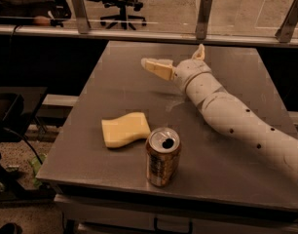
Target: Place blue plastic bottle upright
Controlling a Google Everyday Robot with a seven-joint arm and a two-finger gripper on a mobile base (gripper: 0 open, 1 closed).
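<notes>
Gripper (pixel 173 54) hovers over the upper middle of the table (pixel 115 82), at the end of a thick white arm (pixel 236 121) that runs in from the lower right corner of the frame and slants up toward the centre. Its two tan fingers (pixel 158 68) are spread wide apart, one stretched out to the left and lying low over the table, the other pointing up toward the far edge, and nothing is held between them. The blue plastic bottle does not show anywhere in this view, neither between the fingers nor on the table, so its place cannot be told. Below and left of the gripper, well apart from it, a pale yellow sponge (pixel 124 129) lies flat on the table. Just to the right of the sponge, near the front edge, an orange-brown soda can (pixel 162 156) stands upright with its opened top showing. Beyond the far edge of the table runs a glass barrier on metal posts (pixel 203 16), and an office chair (pixel 122 4) stands behind it at the upper left.
</notes>
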